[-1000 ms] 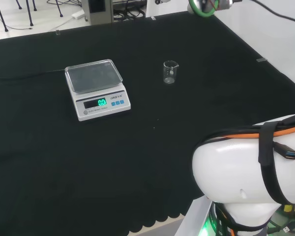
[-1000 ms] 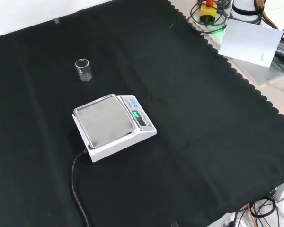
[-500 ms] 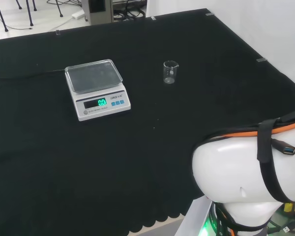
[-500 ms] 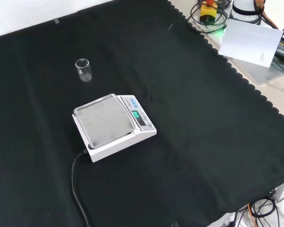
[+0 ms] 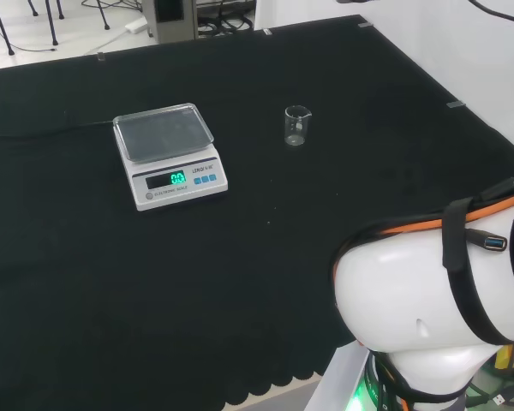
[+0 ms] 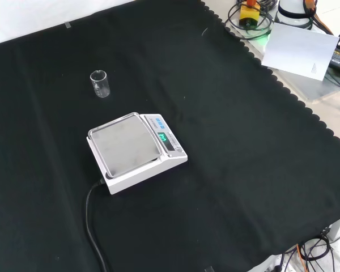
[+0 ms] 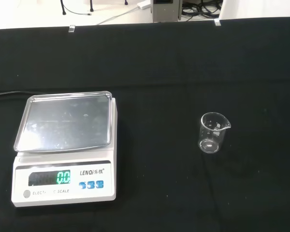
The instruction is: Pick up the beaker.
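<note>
Clear glass beaker [image 7: 213,132] stands upright on the worktop [image 7: 164,193], ahead of the wrist camera, apart from the scale [image 7: 65,147]. Hand state: we cannot tell. We'd approach from above, fingers around its wall.

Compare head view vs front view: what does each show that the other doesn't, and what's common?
Head view alone: the arm's big white link with its orange cable at the lower right, and chair legs on the floor beyond the bench.

Front view alone: a white sheet of paper beside the cloth at the upper right, and coiled cables near it.

Both: the black cloth, the white scale with its metal pan bare and green display lit, the scale's black cord, and the clear beaker standing upright on the cloth, apart from the scale.
</note>
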`<action>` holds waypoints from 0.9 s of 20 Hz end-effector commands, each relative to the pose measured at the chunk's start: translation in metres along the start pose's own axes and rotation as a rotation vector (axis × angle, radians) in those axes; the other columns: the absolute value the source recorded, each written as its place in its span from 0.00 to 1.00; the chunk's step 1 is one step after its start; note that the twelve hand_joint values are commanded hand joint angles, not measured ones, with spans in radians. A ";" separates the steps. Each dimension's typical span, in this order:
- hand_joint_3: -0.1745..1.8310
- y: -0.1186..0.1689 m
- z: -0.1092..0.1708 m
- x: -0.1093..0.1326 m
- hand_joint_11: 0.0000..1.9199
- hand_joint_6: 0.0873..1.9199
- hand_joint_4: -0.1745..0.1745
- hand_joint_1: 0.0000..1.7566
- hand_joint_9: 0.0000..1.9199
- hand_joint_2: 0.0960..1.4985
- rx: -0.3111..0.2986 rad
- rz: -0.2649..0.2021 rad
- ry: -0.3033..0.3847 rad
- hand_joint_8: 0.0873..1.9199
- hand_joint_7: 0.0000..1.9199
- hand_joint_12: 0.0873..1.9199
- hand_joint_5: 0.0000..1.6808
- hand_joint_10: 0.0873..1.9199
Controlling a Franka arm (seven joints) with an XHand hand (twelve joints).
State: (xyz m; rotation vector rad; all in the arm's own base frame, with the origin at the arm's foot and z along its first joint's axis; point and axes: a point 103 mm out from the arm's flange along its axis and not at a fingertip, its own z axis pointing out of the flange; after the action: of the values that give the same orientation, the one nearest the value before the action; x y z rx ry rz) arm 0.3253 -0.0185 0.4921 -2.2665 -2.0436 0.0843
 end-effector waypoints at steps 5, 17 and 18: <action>0.43 0.013 0.020 -0.002 0.15 0.28 0.38 0.38 0.42 0.49 -0.031 -0.003 0.008 0.32 0.36 0.72 0.32 0.33; 0.44 0.094 0.077 -0.020 0.15 0.30 0.38 0.40 0.41 0.48 -0.032 0.029 0.055 0.33 0.35 0.72 0.33 0.33; 0.44 0.101 0.080 -0.024 0.15 0.31 0.37 0.40 0.41 0.48 -0.026 0.026 0.066 0.33 0.35 0.72 0.33 0.33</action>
State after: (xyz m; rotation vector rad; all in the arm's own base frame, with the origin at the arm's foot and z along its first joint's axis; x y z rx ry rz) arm 0.3790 -0.0276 0.4313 -2.3110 -2.0384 0.0466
